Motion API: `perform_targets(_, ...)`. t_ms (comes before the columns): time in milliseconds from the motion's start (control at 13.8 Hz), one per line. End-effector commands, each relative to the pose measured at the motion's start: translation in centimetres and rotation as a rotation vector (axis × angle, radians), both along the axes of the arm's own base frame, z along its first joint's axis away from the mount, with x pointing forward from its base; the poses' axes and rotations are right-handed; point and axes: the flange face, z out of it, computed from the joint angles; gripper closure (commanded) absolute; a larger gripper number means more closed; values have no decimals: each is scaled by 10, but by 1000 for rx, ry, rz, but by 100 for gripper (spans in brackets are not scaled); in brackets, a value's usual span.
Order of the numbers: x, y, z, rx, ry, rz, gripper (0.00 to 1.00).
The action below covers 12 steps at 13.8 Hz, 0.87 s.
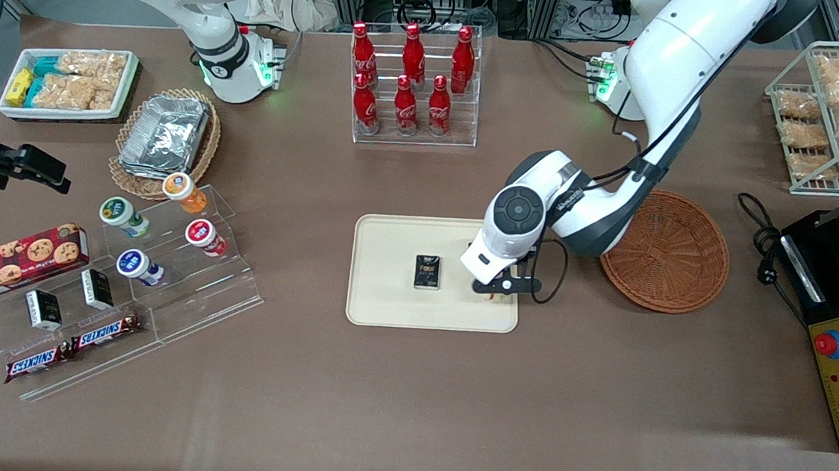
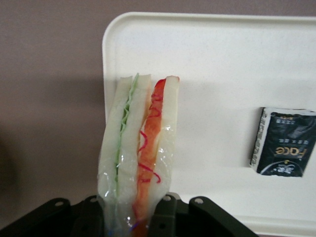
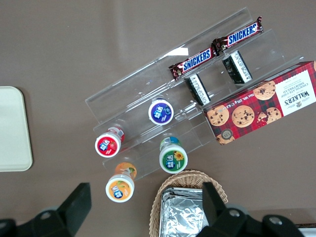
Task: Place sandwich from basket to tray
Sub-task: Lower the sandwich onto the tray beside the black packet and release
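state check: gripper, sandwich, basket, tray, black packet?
gripper: shut on the sandwich, low over the tray's corner nearest the basket
sandwich: wrapped, held on edge in the gripper
basket: empty, beside the tray
tray: flat on the table, holds the black packet
black packet: lying flat on the tray, apart from the gripper

A clear acrylic stepped stand (image 3: 163,94) crosses the middle of the frame, carrying two Snickers bars (image 3: 217,47) at upper right and four small round-lidded cups (image 3: 148,148) lower down. A Walkers cookie box (image 3: 261,106) sits at right, a foil-filled wicker basket (image 3: 187,207) at bottom, the tray (image 3: 12,128) at left edge.
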Motion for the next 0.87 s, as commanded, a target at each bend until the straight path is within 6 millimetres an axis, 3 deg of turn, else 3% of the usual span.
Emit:
perform_targets(0, 1, -11, -19, 12, -25, -20, 100)
perform_targets(580, 13, 2, -38, 26, -40, -13, 98)
perform_targets(725, 13, 3, -40, 27, -37, -7, 40)
perform_targets(797, 13, 3, -39, 27, -39, -4, 0)
